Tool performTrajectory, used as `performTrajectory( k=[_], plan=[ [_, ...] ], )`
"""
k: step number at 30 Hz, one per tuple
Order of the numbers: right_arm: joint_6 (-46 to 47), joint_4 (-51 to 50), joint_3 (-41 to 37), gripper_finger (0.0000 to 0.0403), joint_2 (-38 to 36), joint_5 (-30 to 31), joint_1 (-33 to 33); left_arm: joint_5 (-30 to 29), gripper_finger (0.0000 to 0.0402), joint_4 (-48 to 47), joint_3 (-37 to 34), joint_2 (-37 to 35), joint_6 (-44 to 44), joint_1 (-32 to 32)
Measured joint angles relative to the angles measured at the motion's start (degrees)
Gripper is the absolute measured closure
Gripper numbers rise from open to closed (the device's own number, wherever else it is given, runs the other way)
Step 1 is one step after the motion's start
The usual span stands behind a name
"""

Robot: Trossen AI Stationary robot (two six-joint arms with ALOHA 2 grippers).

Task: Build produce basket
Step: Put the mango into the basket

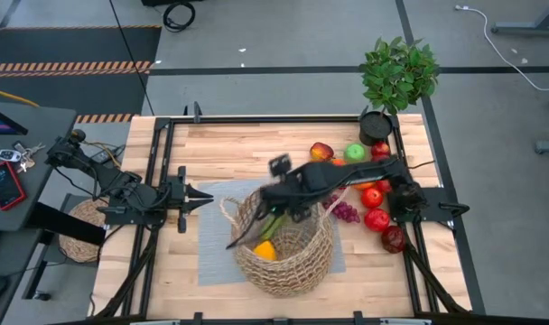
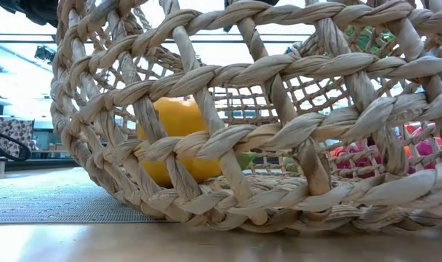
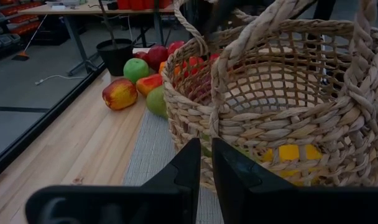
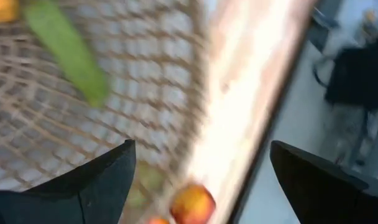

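Note:
The tan wicker basket [image 1: 285,246] stands with its bottom on a grey mat [image 1: 211,248] in the middle of the table. Inside it lie a yellow pepper [image 2: 179,138] and a long green vegetable [image 4: 64,53]. My right gripper [image 1: 279,212] hangs open above the basket's far rim, slanting down, with nothing between its fingers [image 4: 108,180]. My left gripper [image 3: 206,168] is shut and empty, level, just left of the basket's wall. More produce lies to the right of the basket: apples [image 1: 355,153], red fruits [image 1: 376,219] and purple grapes [image 1: 345,212].
A leafy plant in a black pot [image 1: 396,81] stands at the table's far right corner. Loose fruit fills the table's right part between the basket and the right arm's base [image 1: 419,203]. Bare wood lies near the front edge [image 1: 166,289].

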Motion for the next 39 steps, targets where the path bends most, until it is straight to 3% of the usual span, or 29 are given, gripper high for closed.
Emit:
performTrajectory(
  k=[10,16,23,31,39],
  plan=[
    [10.42,-1.86,-0.32,0.0030,-13.22,-5.15,-7.38,0.00,0.0353,0.00,0.00,-0.02,0.00,0.00],
    [14.57,-1.90,-6.17,0.0030,-23.23,-5.29,-9.83,0.01,0.0353,0.01,0.00,0.00,0.00,0.01],
    [22.77,-0.91,-23.77,0.0030,-36.54,-5.50,-12.08,0.00,0.0353,0.02,0.00,0.00,0.00,0.02],
    [28.85,7.99,-48.17,0.0030,-50.79,-6.59,-12.59,0.00,0.0353,0.01,0.00,0.00,0.00,0.01],
    [35.88,15.10,-65.12,0.0030,-57.15,-9.15,-16.62,0.00,0.0353,0.02,0.00,0.00,0.00,0.00]
  ],
)
